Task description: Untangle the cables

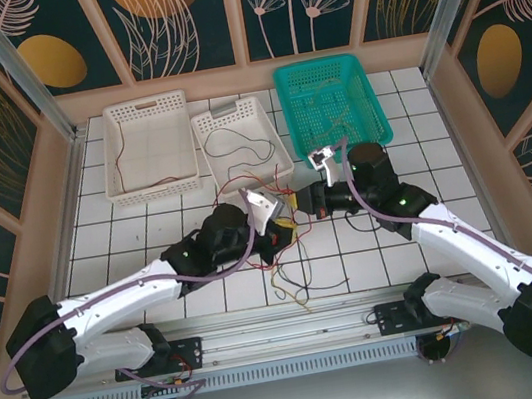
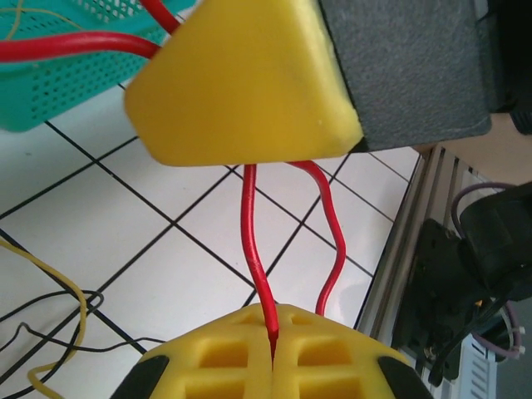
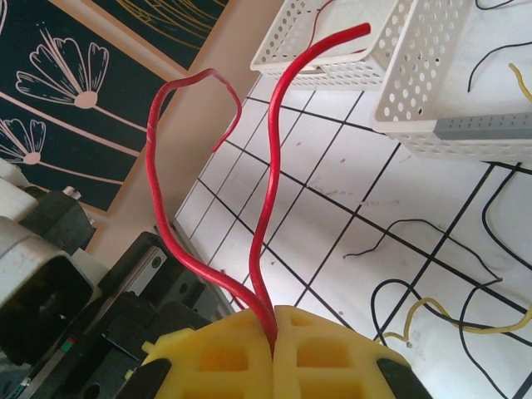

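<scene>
Both left hand (image 2: 273, 353) and right hand (image 3: 273, 345) pinch a red cable (image 2: 249, 237).

**Both grippers shut, tips facing**

Your left arm (image 1: 121, 303) lay stretched forward and to the right, held well above the table. The left gripper (image 2: 273, 349) had its yellow pads pressed together on a red cable (image 2: 248, 224). Your right arm (image 1: 476, 247) angled forward and to the left, wrist bent, and the right gripper (image 3: 273, 341) was likewise clamped on the red cable. The two sets of fingertips faced each other, near but apart.
</scene>
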Tool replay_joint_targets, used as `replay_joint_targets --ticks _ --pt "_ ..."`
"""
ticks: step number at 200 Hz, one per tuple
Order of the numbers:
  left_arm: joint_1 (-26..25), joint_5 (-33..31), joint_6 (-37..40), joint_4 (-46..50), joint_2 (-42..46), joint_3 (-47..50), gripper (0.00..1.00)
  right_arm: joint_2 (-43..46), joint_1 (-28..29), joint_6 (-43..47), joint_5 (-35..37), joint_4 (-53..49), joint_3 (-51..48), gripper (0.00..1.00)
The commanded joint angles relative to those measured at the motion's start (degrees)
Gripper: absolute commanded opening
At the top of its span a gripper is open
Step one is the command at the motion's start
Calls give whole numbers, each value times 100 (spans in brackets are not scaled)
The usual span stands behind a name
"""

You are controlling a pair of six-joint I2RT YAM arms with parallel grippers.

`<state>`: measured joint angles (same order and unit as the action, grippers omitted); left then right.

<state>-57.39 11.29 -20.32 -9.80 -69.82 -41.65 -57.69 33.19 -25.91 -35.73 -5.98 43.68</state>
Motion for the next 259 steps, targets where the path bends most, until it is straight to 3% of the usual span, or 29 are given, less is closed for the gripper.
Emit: replay_joint_targets --ticks 1,68,103,159,197,259 --pt "28 -479 -302 -325 159 152 0 100 38 -126 -148 259 -48 0" --pt "41 -1100 -744 -431 33 219 0 137 18 -366 -444 499 -170 27" --pt "108 -1283 -781 -375 89 183 0 154 4 -415 -528 551 -201 27" --pt "297 -1481 -755 -128 494 246 0 259 -119 -245 69 245 -255 27" --pt "342 -1419 -755 -134 619 284 0 396 -129 -138 409 524 -643 57" --pt "347 -1410 -748 -134 656 280 0 401 -120 -256 154 1523 -1371 69"
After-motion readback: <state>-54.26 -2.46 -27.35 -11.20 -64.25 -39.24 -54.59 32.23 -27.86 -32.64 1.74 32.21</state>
